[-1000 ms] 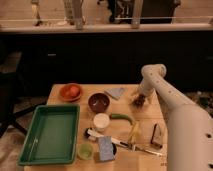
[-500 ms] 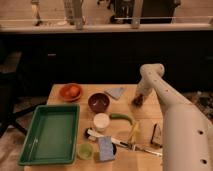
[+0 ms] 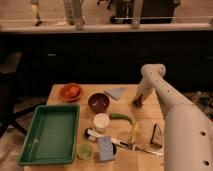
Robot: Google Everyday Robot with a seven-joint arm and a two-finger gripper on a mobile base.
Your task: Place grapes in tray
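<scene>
We see the gripper (image 3: pixel 138 101) clenched on the grapes (image 3: pixel 135 104) at the far right of the table (image 3: pixel 150 114).
The white arm (image 3: pixel 172 107) rises from the near right, bends at its elbow above the table's far edge and drops steeply onto the bunch. Its fingers clamp the dark berries, which sit on the wood, well apart from the green tray (image 3: pixel 50 135) at the near left. A second ago we saw those fingers spread around the same bunch; they have closed, and the arm has hardly shifted.
</scene>
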